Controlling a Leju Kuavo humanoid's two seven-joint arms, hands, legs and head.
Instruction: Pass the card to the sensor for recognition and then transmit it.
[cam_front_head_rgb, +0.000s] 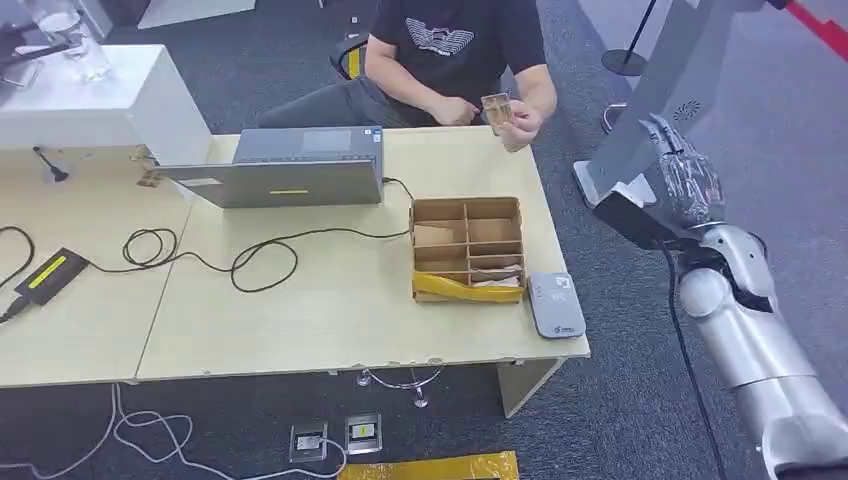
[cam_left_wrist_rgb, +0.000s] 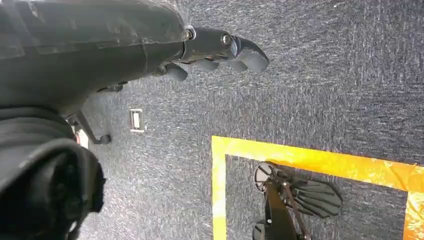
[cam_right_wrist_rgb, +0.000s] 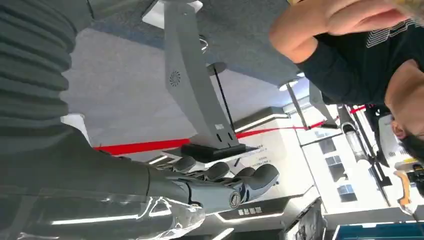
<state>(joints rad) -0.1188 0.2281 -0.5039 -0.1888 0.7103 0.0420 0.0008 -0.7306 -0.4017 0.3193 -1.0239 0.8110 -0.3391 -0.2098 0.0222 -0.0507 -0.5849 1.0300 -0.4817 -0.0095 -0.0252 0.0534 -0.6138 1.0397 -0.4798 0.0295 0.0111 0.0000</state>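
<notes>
From the head view, a seated person in a black T-shirt (cam_front_head_rgb: 450, 45) holds the small tan card (cam_front_head_rgb: 497, 108) up in both hands beyond the far edge of the pale wooden table (cam_front_head_rgb: 300, 320), well apart from the robot's right hand (cam_front_head_rgb: 688, 180), which is raised off the table's right side on its silver arm with nothing in it. The right wrist view adds what the head view cannot: the right hand's dark fingers (cam_right_wrist_rgb: 250, 177) are lightly bent and a little apart, closed on nothing, and past them stand a grey slanted floor stand (cam_right_wrist_rgb: 192, 85) and a red barrier belt strung between posts. The left wrist view looks down at dark grey carpet (cam_left_wrist_rgb: 325, 75), where the left hand (cam_left_wrist_rgb: 210, 47) hangs with its fingers gently curved and holding nothing, above a border of yellow tape (cam_left_wrist_rgb: 300, 157). On the table sit a compartmented brown cardboard box (cam_front_head_rgb: 467, 248), a flat grey card sensor (cam_front_head_rgb: 556, 305) just beside the box's right near corner, a grey open laptop (cam_front_head_rgb: 290, 165) with a black cable (cam_front_head_rgb: 260, 255) looping from it, and a small black device with a yellow stripe (cam_front_head_rgb: 48, 275) near the left edge. A white cabinet (cam_front_head_rgb: 90, 100) stands at the far left.
</notes>
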